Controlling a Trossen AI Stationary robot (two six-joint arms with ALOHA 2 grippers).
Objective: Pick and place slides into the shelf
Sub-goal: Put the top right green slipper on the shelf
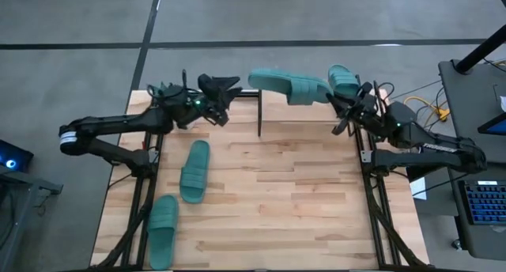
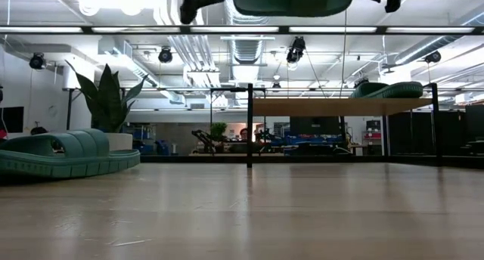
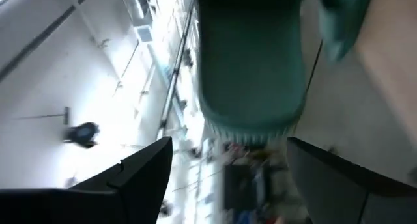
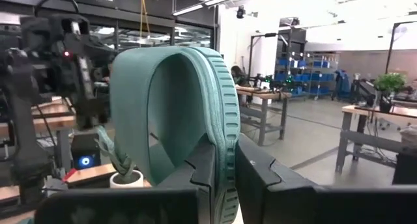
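1. Slides: one teal slide (image 1: 288,86) hangs in the air, pinched by its edge in the right gripper (image 1: 341,106); fingers shut tight on the sole rim (image 4: 225,152), seen close in the right wrist view.
2. Left gripper (image 1: 225,98) sits just off the far end of that same slide, fingers (image 3: 140,172) wide apart, touching nothing; slide's end shows between them but clear of both.
3. 2nd slide (image 1: 344,78) lies on the shelf (image 2: 340,106) top, just beyond the right gripper.
4. Two more slides wait on the table (image 1: 300,201), well away from both grippers: one (image 1: 195,171) nearer the left arm, one (image 1: 164,222) farther out toward the table edge.
5. Risk, my read: grip is a thin edge pinch w/ most of the slide's weight hanging out sideways, so it could droop, twist or slip out during the move to the shelf.
6. Also: swinging it in could knock the slide already on the shelf, or the open left gripper nearby could clip it.
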